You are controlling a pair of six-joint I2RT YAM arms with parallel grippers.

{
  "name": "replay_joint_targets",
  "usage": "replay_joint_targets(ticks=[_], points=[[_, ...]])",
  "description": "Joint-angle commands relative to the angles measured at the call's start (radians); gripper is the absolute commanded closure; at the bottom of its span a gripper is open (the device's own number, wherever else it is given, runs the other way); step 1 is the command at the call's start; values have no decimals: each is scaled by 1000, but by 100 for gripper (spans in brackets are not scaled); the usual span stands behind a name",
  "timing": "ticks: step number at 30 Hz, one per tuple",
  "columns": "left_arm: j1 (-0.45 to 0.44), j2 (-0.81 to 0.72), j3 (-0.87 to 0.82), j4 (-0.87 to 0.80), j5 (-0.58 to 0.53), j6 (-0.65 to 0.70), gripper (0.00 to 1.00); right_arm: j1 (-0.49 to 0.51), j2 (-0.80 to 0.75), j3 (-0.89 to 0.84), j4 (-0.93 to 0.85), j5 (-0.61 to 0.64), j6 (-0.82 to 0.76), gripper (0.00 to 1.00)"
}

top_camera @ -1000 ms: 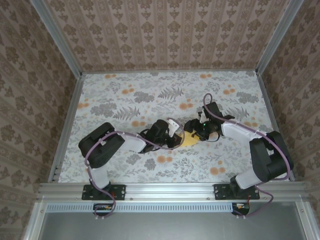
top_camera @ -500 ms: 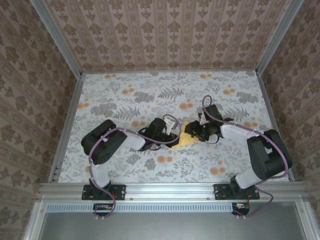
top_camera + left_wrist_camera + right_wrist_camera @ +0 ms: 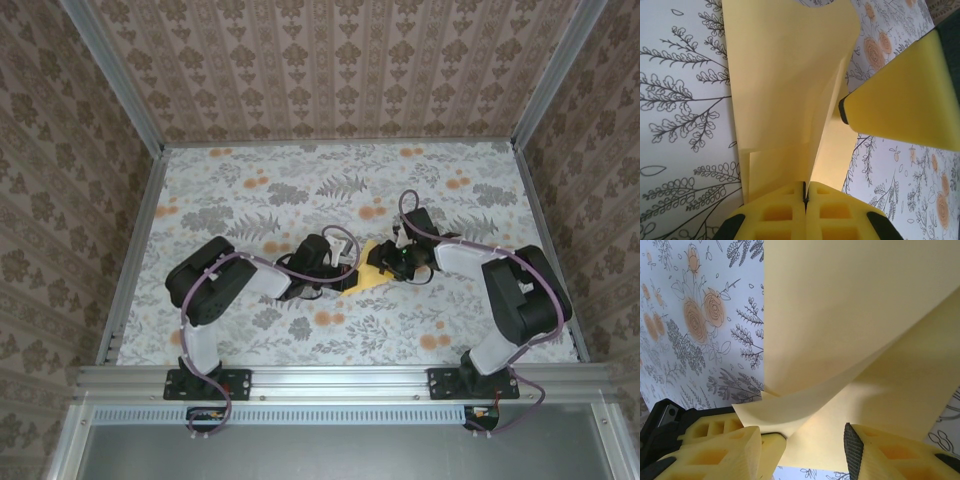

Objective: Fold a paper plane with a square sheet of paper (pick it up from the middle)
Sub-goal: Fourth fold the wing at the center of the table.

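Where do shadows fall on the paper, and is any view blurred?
Left wrist: the square sheet of paper is sharp, shadowed under its raised flap. Right wrist: soft shading along its curl, no glare. Top external: even light, nothing blurred.

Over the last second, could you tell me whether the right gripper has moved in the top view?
Hardly. The right gripper has stayed in about the same place, next to the left gripper.

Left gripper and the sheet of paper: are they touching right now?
Touching. The left wrist view shows the left gripper shut, with the paper pinched at its folded edge between the fingers.
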State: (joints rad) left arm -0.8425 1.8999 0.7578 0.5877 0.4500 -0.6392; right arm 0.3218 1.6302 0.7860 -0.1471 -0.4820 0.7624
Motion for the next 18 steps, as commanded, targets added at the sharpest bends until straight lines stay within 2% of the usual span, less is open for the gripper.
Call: replay_joint_targets(ticks=[1,10,18], points=[[9,25,18,-5,15,-27,98,8,31,34,24,-20,11,51],[11,27,23,-21,23,-34,96,10,78,49,-18,28,15,52],[25,-21,18,-69,15,-51,79,10,120,67,-142,118,26,53]])
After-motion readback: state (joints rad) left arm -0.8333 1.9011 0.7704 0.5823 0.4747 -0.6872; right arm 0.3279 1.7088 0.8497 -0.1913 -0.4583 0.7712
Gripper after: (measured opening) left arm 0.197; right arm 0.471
